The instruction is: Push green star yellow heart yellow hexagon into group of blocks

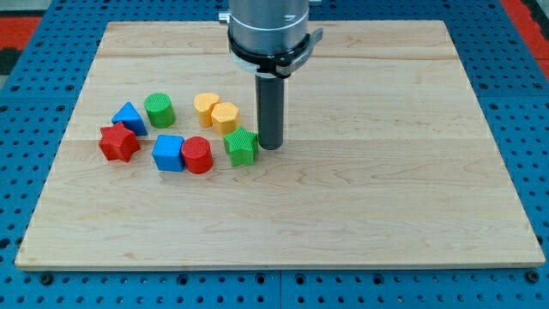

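My tip [270, 146] rests on the board just right of the green star [242, 147], touching or almost touching it. The yellow hexagon [225, 117] sits just above the green star, with the yellow heart [205, 106] touching its upper left. To the left lies the group: a red cylinder [197, 154] beside a blue cube [169, 153], a green cylinder [159, 110], a blue triangle [129, 118] and a red star [118, 142]. The green star is close to the red cylinder's right side.
The wooden board [386, 172] lies on a blue pegboard table [523, 103]. The arm's grey body [268, 30] hangs over the board's top middle.
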### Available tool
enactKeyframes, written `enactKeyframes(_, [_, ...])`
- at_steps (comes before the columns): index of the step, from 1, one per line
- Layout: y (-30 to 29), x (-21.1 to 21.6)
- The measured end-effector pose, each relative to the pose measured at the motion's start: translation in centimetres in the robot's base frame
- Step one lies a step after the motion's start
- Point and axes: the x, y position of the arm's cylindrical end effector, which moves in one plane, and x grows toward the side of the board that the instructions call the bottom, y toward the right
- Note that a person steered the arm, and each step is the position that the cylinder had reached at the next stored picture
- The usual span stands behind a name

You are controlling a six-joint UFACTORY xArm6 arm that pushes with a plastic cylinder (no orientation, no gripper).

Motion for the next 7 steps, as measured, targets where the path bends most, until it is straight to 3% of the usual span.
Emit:
enactKeyframes(2, [-5.4, -1.2])
enactKeyframes(4, [3.3, -1.4])
enactKeyframes(5, [3.3, 2.0])
enactKeyframes(7, [-9.0, 3.6])
